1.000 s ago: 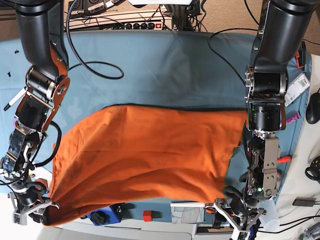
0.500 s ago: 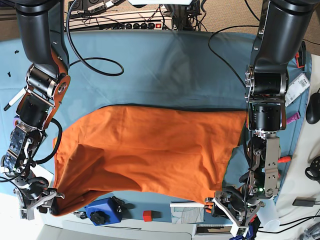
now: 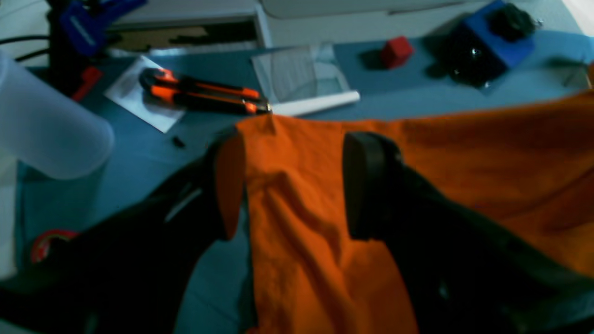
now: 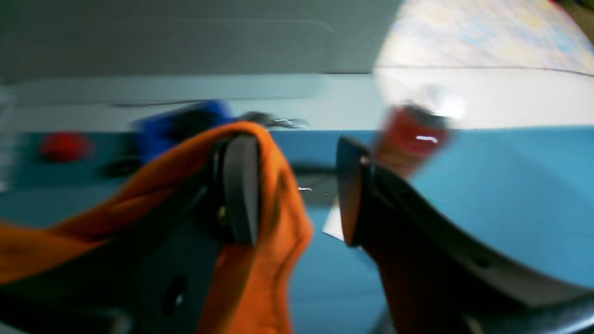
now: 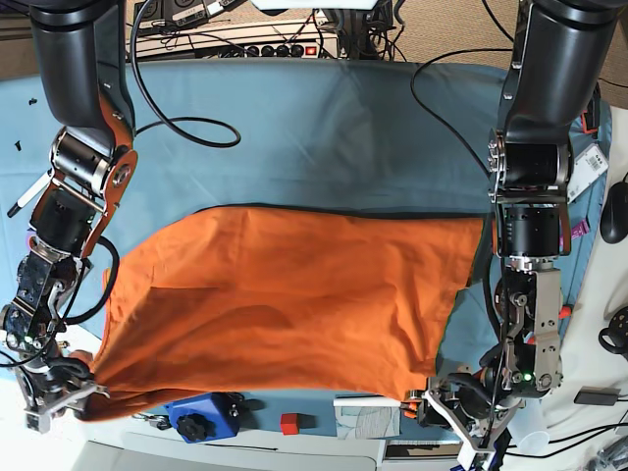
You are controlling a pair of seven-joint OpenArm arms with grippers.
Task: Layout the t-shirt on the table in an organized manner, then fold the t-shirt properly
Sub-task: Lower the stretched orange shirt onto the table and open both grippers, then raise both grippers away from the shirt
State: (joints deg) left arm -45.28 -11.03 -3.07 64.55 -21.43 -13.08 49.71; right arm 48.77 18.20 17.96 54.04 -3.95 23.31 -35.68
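We see the blue worktop (image 5: 324, 128) carrying the orange t-shirt (image 5: 285, 304), spread flat across its near half. Our left hand (image 3: 292, 185) stands wide with the shirt's corner lying below its fingers; our right hand (image 4: 297, 190) stands wide too (cloth draped over one finger).

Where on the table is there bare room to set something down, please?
The widest free patch is the far half of the table, between the t-shirt and the power strips, with only black cables looping across its left and right. The near edge is crowded: blue box, red block, utility knife and both claws.
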